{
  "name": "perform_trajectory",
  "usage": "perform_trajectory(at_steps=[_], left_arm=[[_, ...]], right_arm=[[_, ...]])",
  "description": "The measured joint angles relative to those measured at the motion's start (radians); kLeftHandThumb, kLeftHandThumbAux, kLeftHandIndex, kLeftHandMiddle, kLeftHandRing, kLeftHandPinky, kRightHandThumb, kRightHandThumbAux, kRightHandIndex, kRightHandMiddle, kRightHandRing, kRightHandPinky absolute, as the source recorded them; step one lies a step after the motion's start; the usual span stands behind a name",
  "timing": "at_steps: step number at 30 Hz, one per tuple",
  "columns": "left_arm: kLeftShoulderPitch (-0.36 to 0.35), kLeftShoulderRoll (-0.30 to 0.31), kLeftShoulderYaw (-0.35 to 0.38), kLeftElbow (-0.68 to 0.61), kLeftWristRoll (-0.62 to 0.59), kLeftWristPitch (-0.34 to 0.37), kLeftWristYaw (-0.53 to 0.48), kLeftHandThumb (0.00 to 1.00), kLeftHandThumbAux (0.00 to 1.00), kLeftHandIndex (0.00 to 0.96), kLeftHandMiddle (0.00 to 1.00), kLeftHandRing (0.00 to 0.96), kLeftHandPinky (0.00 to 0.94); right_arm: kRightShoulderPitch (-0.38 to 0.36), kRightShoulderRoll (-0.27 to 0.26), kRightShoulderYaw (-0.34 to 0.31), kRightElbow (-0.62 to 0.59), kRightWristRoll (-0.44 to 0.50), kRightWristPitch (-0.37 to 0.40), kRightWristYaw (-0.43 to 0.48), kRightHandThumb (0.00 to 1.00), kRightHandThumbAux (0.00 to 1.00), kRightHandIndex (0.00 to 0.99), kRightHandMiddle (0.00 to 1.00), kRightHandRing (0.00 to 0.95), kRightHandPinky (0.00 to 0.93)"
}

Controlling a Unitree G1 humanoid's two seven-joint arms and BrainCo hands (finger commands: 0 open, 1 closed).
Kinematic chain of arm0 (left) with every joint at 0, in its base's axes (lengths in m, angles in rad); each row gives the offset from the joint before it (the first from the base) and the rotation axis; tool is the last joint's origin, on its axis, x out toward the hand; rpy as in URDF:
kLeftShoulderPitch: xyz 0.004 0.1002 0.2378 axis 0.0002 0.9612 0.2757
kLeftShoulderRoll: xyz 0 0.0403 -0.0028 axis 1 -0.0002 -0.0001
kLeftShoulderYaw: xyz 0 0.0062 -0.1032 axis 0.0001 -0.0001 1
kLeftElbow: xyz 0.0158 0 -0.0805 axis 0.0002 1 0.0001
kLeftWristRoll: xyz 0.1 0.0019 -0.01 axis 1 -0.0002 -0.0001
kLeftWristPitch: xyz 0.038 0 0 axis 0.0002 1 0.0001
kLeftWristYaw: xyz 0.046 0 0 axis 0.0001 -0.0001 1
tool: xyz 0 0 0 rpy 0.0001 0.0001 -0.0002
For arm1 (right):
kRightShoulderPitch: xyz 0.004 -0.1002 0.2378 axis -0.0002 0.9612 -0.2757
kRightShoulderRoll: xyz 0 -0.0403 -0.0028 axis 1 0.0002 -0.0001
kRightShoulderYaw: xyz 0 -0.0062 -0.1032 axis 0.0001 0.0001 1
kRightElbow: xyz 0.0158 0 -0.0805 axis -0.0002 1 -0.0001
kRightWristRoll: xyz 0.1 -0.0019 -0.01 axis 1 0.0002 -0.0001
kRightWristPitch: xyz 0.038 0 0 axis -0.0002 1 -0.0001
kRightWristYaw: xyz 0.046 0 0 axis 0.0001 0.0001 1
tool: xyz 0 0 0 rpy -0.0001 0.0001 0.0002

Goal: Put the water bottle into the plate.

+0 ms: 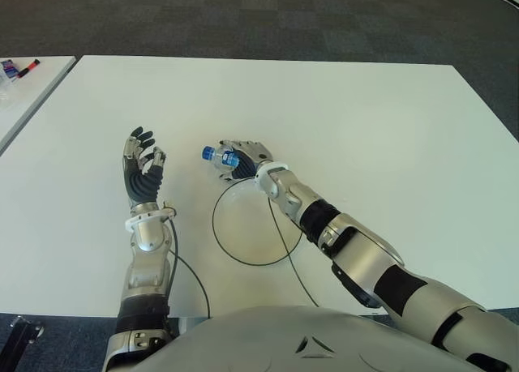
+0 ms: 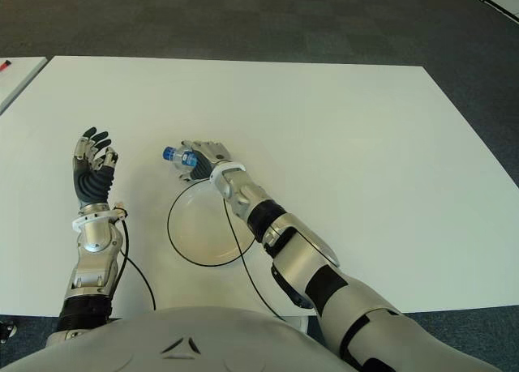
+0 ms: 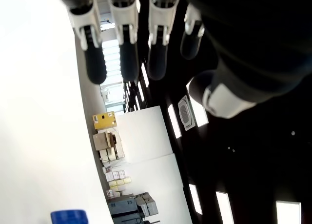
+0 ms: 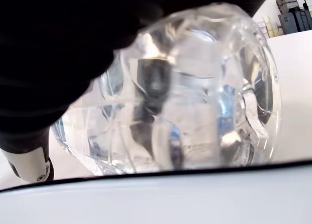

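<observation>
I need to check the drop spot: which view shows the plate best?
The left eye view: the plate shows whole as a black-rimmed white circle on the table, with the right hand still open around the water bottle at its far edge. The right eye view matches. The right wrist view shows only its rim; the left wrist view none.
</observation>
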Motion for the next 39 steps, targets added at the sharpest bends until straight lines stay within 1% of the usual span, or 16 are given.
perform_trajectory(at_steps=[7,14,23,34,39], left_arm=[[-0.001,0.005,0.012,0.021,0.005,-0.016,0.0,0.607,0.608,0.155,0.235,0.246,0.306],[-0.001,0.014,0.012,0.022,0.025,-0.016,0.0,0.602,0.618,0.159,0.246,0.256,0.311],[-0.001,0.016,0.013,0.022,0.031,-0.016,0.0,0.61,0.597,0.157,0.243,0.254,0.305],[-0.001,0.016,0.014,0.022,0.012,-0.018,-0.011,0.636,0.574,0.16,0.239,0.251,0.3],[-0.001,0.016,0.016,0.022,-0.002,-0.032,-0.018,0.639,0.575,0.163,0.231,0.242,0.294]], right_arm=[[0.0,0.0,0.011,-0.018,0.0,0.011,0.017,0.472,0.538,0.0,0.202,0.322,0.419],[0.002,0.0,0.019,-0.037,0.0,0.012,0.036,0.471,0.539,0.0,0.196,0.315,0.405],[0.005,-0.005,0.025,-0.052,0.0,0.009,0.047,0.481,0.543,0.0,0.211,0.325,0.422],[0.007,-0.005,0.026,-0.055,0.001,0.007,0.047,0.516,0.541,0.0,0.217,0.312,0.397],[0.008,-0.002,0.021,-0.055,0.004,0.01,0.047,0.538,0.543,0.0,0.213,0.299,0.382]])
